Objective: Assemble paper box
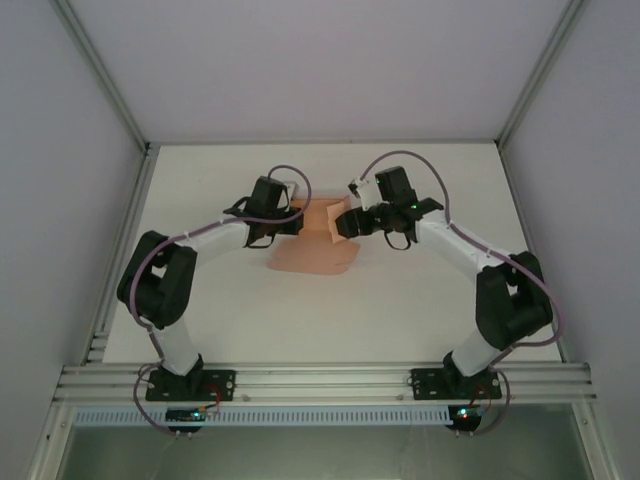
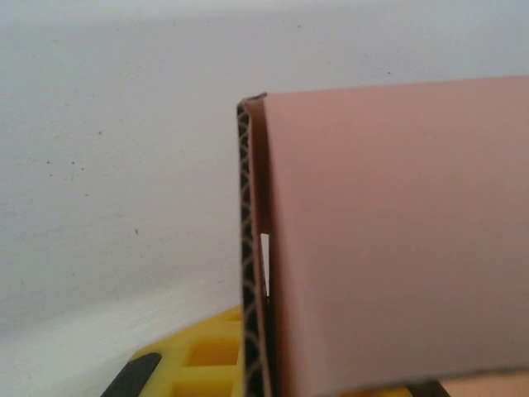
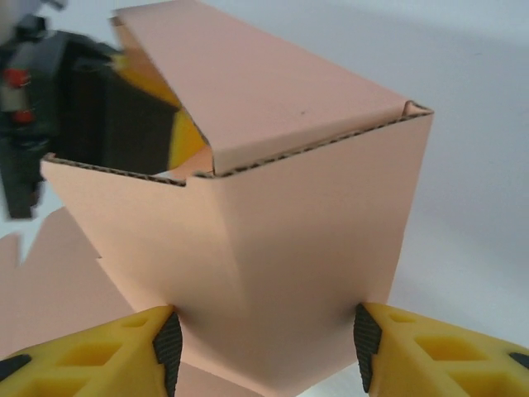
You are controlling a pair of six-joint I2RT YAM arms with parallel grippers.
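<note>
Overhead, the white table [image 1: 330, 310] carries the work near its centre, somewhat toward the far edge. The left arm [image 1: 165, 280] and the right arm [image 1: 510, 300] both reach inward and meet there from opposite sides. The paper box [image 1: 322, 222], salmon-pink corrugated card, is partly erected: walls stand upright between the two tools, while an unfolded portion lies flat on the table on the near side. The left tool [image 1: 292, 222] is clamped narrow on the left side of the box; in its wrist view a raw corrugated edge rises just beside one yellow finger [image 2: 207, 364]. The right tool [image 1: 350, 222] straddles an upright fold of the box at a medium width, and its black pads [image 3: 168, 343] are closing on the card, one on each side. A top flap leans inward over the open interior
</note>
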